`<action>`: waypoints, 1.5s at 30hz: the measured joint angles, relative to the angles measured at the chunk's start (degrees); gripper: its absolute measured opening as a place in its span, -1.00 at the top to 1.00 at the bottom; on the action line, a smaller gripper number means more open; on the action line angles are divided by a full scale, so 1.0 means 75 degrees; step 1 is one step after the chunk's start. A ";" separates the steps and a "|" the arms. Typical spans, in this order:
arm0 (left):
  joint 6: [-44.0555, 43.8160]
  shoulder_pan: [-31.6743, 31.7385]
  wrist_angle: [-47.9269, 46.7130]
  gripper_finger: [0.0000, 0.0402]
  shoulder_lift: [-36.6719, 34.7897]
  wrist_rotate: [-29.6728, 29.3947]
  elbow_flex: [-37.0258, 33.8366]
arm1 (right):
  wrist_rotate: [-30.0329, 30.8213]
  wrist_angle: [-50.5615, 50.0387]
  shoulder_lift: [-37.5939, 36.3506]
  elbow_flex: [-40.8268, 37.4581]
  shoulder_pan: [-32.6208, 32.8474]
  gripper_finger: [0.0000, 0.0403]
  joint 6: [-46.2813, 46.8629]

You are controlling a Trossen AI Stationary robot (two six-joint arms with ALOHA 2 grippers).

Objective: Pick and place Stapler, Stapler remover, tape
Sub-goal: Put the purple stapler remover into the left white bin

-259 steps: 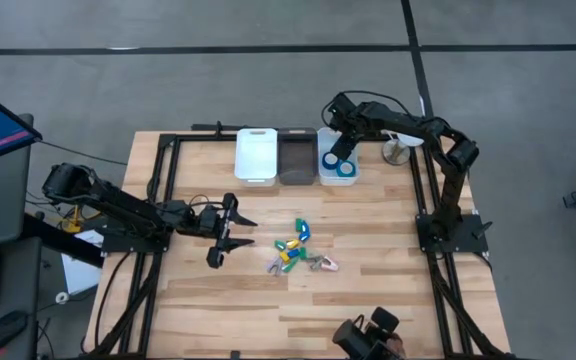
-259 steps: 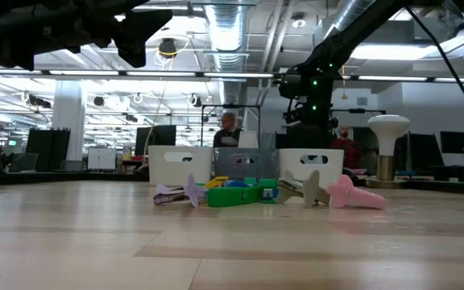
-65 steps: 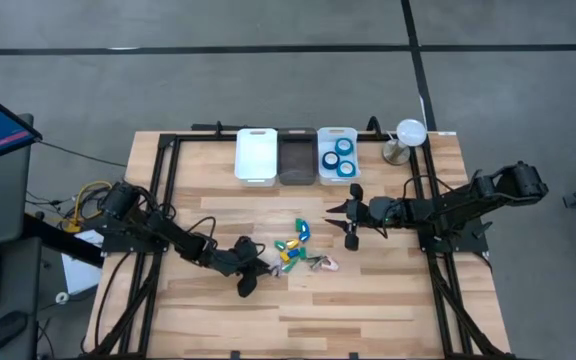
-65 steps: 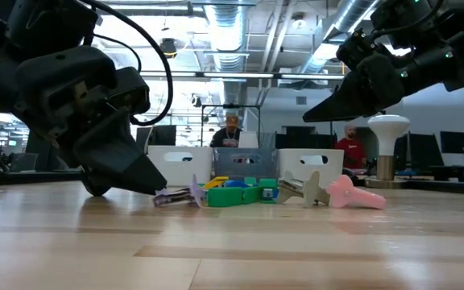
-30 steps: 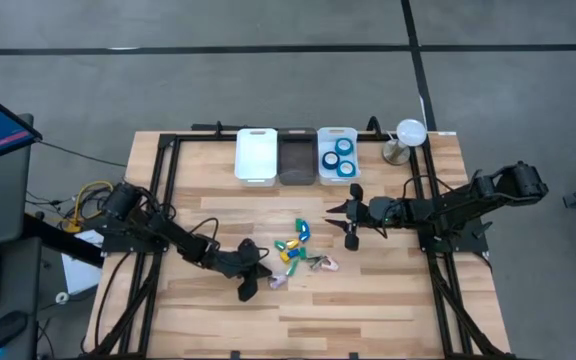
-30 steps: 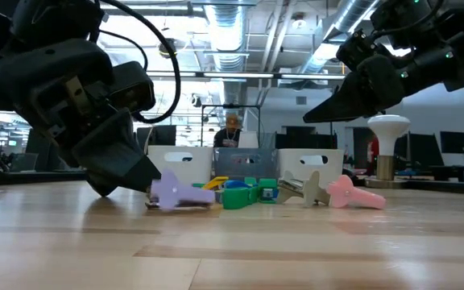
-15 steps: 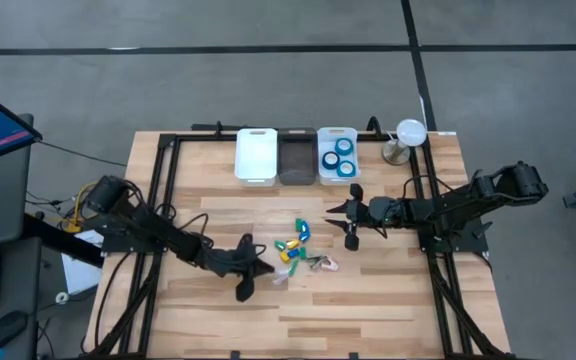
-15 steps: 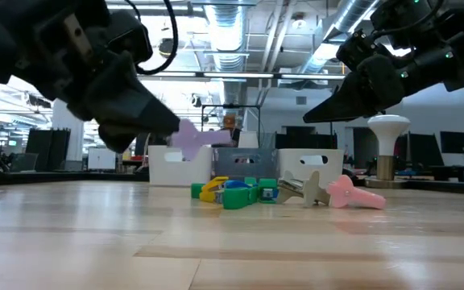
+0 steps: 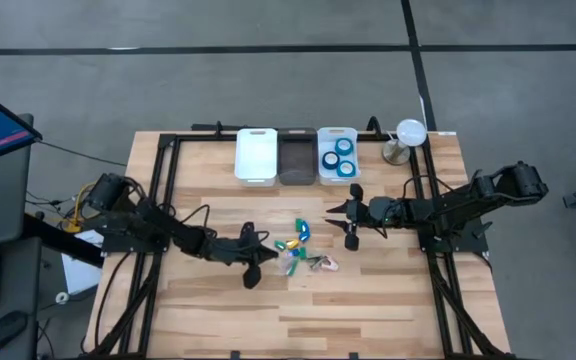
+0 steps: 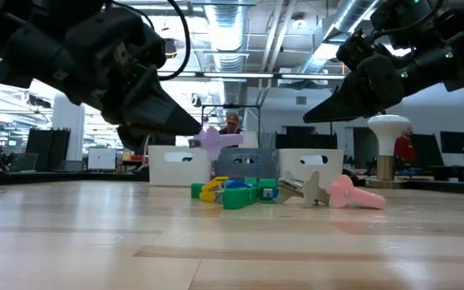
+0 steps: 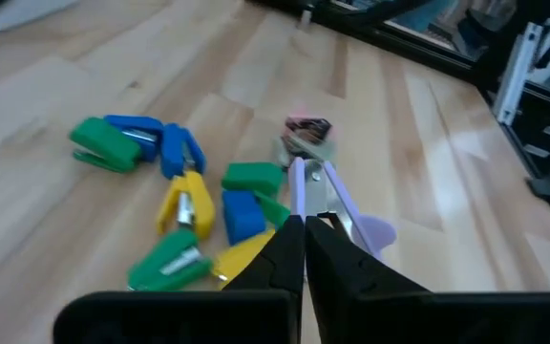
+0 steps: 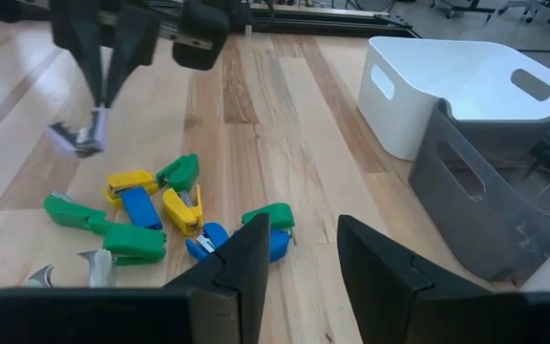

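Remover (image 11: 325, 196), lilac, is pinched in the shut jaws of the left gripper (image 9: 266, 256), lifted off the table (image 9: 368, 300) just beside the pile of small staplers (image 9: 295, 240). Right gripper (image 9: 340, 215) hovers near the pile, jaws half apart, empty. 3 tape rolls (image 9: 339, 156) lie in the right bin (image 9: 336, 133).

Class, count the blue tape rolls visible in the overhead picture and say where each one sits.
3. All lie in the right-hand white bin: tape rolls and. More may be hidden beneath.
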 joint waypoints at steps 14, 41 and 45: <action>0.1148 0.1002 -0.0281 0.99 -0.1762 0.0324 -0.0462 | 0.0001 -0.0003 -0.0002 0.0000 0.0003 0.42 0.0001; 0.1737 0.3772 -0.0711 0.99 -0.4153 0.1364 -0.1999 | -0.0393 0.0970 -0.0002 0.0000 0.0000 0.42 0.0090; 0.1877 0.4114 -0.0669 0.99 -0.4153 0.1633 -0.1999 | -0.0393 0.0973 -0.0002 0.0000 -0.0070 0.42 0.0406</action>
